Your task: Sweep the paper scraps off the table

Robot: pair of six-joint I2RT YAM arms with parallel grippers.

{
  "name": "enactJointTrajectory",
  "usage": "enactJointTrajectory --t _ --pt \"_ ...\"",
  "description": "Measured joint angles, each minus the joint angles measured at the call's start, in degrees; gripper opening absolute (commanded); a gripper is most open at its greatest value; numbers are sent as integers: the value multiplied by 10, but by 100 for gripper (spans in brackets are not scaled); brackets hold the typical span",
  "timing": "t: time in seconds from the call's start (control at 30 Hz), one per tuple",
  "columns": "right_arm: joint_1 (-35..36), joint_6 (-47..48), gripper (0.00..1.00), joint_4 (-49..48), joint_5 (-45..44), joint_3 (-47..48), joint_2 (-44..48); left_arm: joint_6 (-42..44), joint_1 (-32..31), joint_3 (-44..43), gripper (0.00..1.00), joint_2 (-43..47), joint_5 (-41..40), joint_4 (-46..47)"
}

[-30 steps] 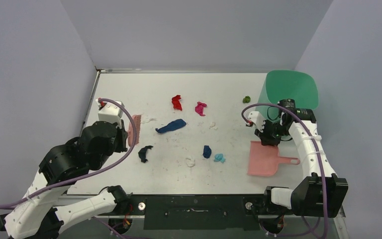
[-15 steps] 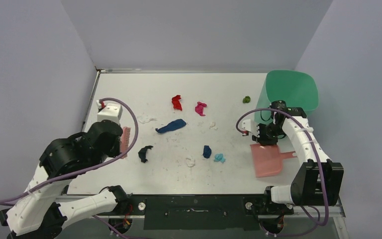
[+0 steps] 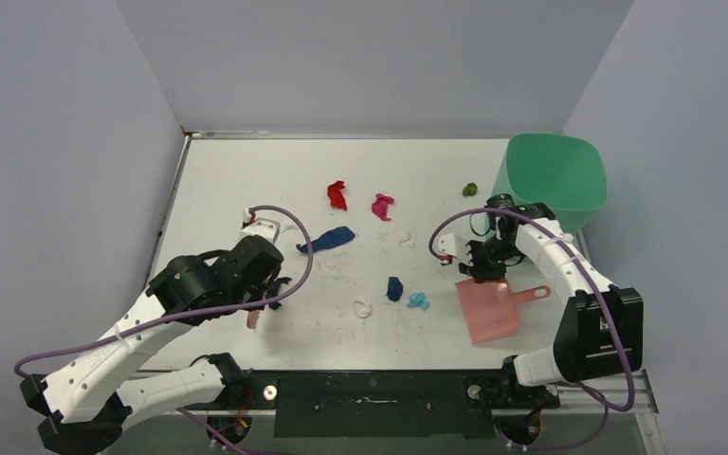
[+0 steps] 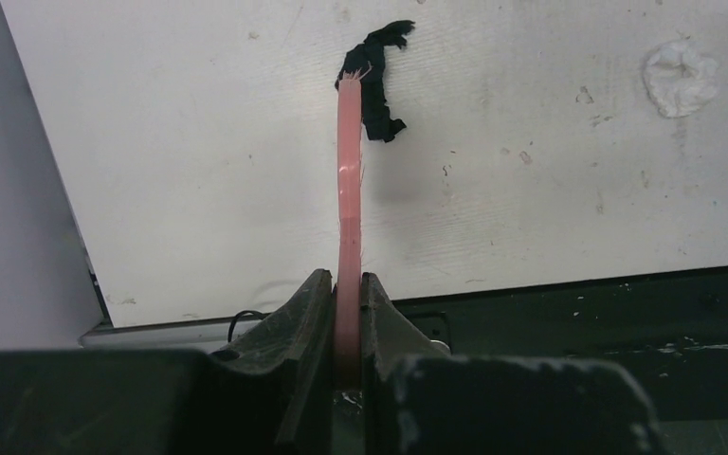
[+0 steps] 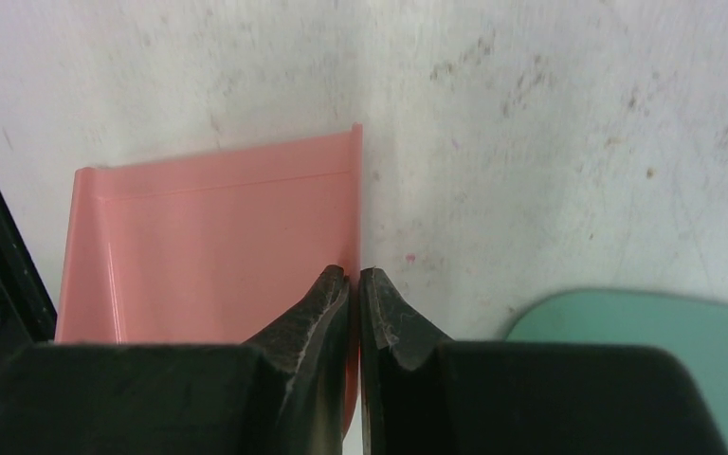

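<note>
Crumpled paper scraps (image 3: 396,286) lie scattered over the white, faintly speckled table (image 3: 237,171).
A red scrap (image 3: 337,194) and a magenta scrap (image 3: 381,206) sit toward the far middle, and a green bit (image 3: 470,190) lies far right. A long dark blue piece (image 3: 327,239) lies centrally. Nearer, a cyan scrap (image 3: 419,301) lies beside a small dark blue one, a white wad (image 3: 363,308) close by. A blackish scrap (image 4: 376,81) lies left.

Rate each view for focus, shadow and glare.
Top external: evenly lit, sharp, no glare. Left wrist: the left pincer is dark and soft up close; the brush throws a faint shadow on the table. Right wrist: dustpan crisp, right pincer underexposed.
</note>
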State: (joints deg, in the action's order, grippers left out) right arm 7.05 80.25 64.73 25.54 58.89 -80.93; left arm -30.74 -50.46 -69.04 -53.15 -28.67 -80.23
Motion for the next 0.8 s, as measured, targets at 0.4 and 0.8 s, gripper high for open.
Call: enactJointTrajectory --t 0.4,0.8 --pt "53 -181 23 -79 94 2 -11 5 2 0 0 10 0 29" --pt "18 -195 65 -73 98 -51 37 28 10 -1 0 -32 -10 40"
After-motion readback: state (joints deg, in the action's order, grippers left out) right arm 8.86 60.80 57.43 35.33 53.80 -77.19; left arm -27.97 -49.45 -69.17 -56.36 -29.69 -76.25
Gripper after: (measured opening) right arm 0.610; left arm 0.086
